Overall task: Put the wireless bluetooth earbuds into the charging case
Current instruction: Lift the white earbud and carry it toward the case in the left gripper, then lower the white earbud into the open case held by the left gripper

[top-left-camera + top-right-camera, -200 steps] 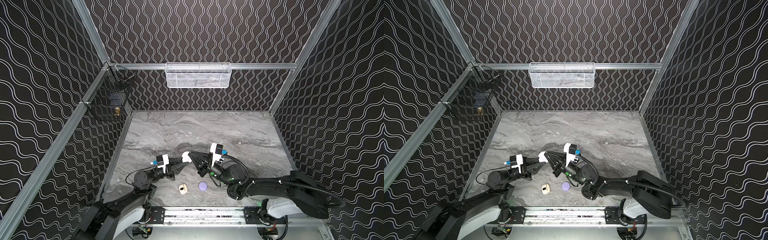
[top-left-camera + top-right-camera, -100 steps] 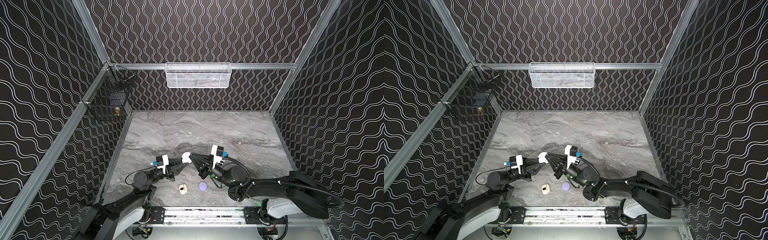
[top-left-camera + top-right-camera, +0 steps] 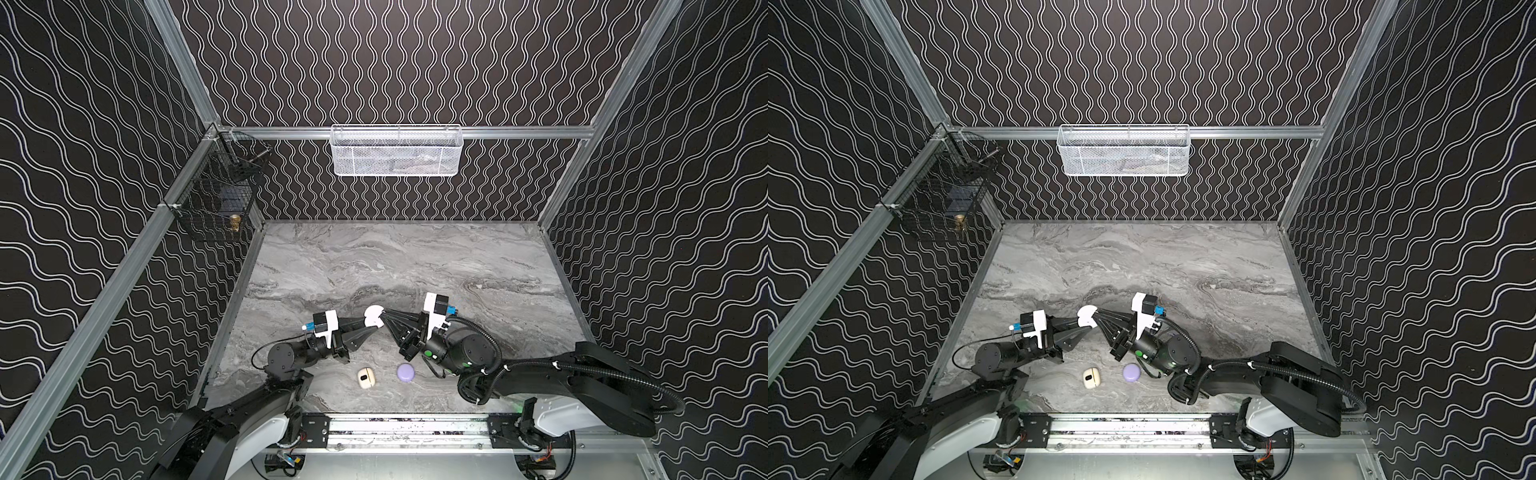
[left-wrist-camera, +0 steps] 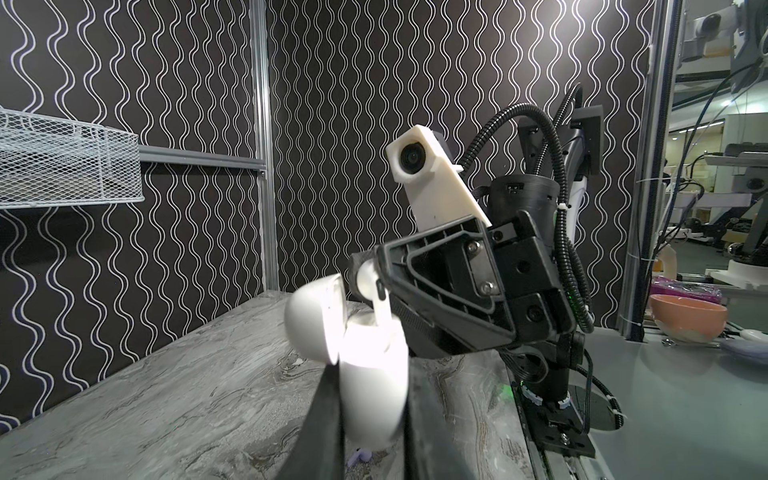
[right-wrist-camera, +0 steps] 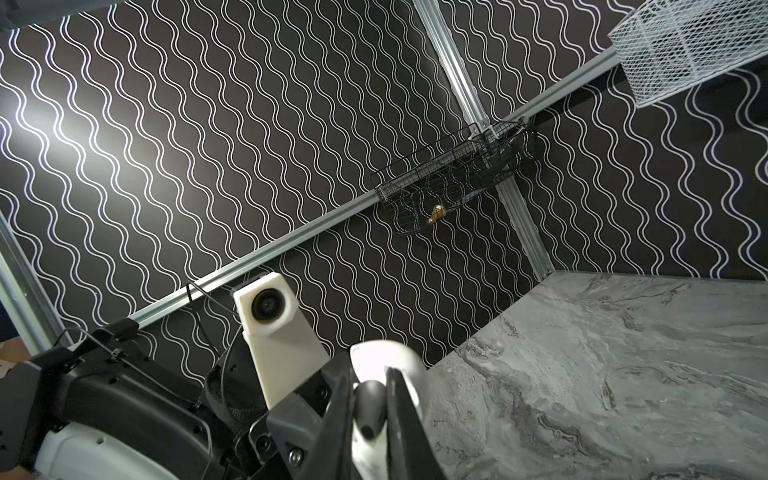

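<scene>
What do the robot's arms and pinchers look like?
The left arm and right arm are black with white shells near their bases. The left gripper and right gripper have black, pointy, triangle-shaped fingers. Each wrist carries a white camera block with a blue plug. A ribbed black hose runs along the right arm.

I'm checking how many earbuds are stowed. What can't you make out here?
- Inside the white case: glare washes it out in the left wrist view; the right hand and its earbud cover the opening.
- Cream case, lilac case: too small in both top views to see inside.
- Lilac earbud: left wrist view, partly behind the left hand.
</scene>
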`<state>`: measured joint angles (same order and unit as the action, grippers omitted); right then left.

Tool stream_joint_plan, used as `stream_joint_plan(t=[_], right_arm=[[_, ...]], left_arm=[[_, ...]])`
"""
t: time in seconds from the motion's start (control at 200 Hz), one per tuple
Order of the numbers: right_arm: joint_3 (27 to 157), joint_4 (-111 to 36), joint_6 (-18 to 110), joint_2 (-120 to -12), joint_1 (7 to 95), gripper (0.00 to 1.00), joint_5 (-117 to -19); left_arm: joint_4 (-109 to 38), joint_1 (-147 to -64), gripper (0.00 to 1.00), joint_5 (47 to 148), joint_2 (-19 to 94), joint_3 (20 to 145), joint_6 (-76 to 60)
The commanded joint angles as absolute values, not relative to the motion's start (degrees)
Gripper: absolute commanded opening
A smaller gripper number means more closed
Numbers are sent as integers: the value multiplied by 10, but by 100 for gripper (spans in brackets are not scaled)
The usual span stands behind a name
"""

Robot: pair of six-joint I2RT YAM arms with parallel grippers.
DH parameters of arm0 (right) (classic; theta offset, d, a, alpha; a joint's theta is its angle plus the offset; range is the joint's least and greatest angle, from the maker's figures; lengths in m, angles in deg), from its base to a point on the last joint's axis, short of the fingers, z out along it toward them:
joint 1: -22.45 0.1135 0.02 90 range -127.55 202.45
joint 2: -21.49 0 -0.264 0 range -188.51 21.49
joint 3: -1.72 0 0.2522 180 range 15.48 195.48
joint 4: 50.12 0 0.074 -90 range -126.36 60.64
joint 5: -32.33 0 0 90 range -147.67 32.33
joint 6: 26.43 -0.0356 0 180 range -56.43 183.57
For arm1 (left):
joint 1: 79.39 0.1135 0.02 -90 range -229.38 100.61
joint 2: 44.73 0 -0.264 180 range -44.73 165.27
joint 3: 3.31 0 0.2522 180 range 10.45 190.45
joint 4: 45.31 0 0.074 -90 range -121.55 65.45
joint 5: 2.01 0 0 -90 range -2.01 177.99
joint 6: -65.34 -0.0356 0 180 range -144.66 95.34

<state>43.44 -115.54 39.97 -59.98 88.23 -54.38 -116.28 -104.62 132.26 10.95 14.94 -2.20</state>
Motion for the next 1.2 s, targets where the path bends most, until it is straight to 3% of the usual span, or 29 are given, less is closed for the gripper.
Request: stream_joint_plan(t=[0.0,0.4,0.786,0.841,0.961,1.196], right_arm=[[429,-1148,386,-598,883,14,-550],[434,-1085,403,-572,883,41,-528],[416,-916,412,-415,883,57,-495],[442,-854,408,-407,883,56,-480],[517,-703,390,-407,883,43,-453],[599,-595,379,-471,883,34,-458]], left_arm=[[-1201,-1047,0,1322,106,152,-21],[-1202,-1046,0,1329,112,156,-20],[-1168,-1047,0,1303,111,152,-43],[-1156,-1047,0,1303,108,153,-48],[-1146,-1047,0,1301,99,152,-54],[-1117,-1047,0,1297,89,157,-61]])
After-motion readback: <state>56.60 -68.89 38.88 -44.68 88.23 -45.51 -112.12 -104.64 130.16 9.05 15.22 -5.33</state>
